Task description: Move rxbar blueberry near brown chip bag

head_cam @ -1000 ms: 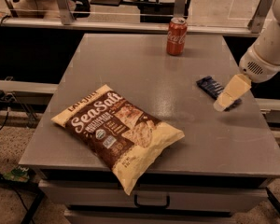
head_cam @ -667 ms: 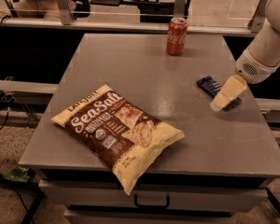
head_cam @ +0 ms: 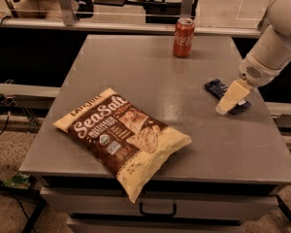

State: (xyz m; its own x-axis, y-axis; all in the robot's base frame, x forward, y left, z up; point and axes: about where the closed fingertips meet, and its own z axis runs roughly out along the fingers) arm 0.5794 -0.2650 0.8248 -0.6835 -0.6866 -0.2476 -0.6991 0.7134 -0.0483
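Slightly leftward since a second ago, the gripper (head_cam: 225,106) now hangs over the rxbar blueberry (head_cam: 214,87), which has not shifted. On the grey surface (head_cam: 136,67), the brown chip bag (head_cam: 121,135) lies flat toward the front-left corner, marking where the bar should end up. A red soda can (head_cam: 183,31) stands upright at the back edge. The bar, small, flat and dark navy, lies near the right edge, partly hidden under the gripper, probably lined up for a grasp. Whether the jaws are apart or closed cannot be told.
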